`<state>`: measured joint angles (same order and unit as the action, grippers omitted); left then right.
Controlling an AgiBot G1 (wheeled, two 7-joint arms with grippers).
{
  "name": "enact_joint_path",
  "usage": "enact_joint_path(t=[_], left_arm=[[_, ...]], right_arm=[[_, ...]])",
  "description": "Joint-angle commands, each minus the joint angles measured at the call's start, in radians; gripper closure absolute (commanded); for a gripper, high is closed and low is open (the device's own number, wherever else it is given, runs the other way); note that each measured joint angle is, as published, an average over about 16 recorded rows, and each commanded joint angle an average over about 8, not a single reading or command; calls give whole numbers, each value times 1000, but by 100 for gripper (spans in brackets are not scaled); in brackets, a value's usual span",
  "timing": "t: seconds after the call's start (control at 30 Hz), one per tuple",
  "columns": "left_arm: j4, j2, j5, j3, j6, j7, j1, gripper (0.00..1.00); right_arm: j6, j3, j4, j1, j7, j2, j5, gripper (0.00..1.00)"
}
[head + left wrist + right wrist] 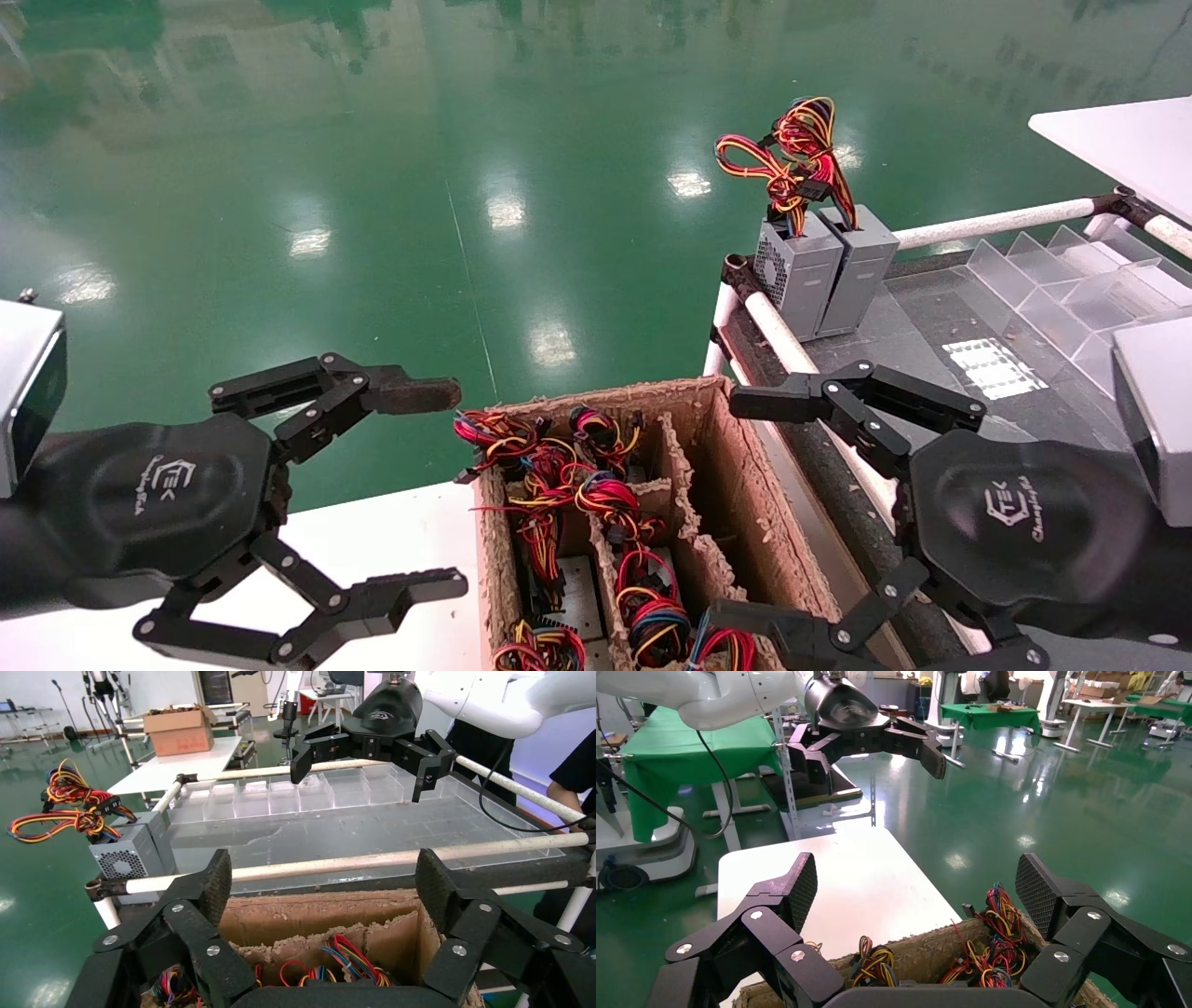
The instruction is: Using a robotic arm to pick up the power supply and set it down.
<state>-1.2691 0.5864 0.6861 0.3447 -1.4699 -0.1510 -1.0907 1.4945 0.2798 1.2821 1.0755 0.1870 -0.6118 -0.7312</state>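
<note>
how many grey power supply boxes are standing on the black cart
2. The left box, with a fan grille, and the right box stand touching at the cart's far left corner. More supplies may sit in the cardboard box, hidden under wires.

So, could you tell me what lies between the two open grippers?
In the head view, the divided cardboard box of wired power supplies sits between left gripper and right gripper.
</note>
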Motion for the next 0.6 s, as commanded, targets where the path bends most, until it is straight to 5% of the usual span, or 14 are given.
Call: enact_joint_path(t=[0.03, 0.6], left_arm=[[0, 0, 0, 0, 0, 0, 0, 100], [0, 0, 0, 0, 0, 0, 0, 100]], right_arm=[[0, 0, 0, 0, 0, 0, 0, 0], [0, 0, 0, 0, 0, 0, 0, 0]])
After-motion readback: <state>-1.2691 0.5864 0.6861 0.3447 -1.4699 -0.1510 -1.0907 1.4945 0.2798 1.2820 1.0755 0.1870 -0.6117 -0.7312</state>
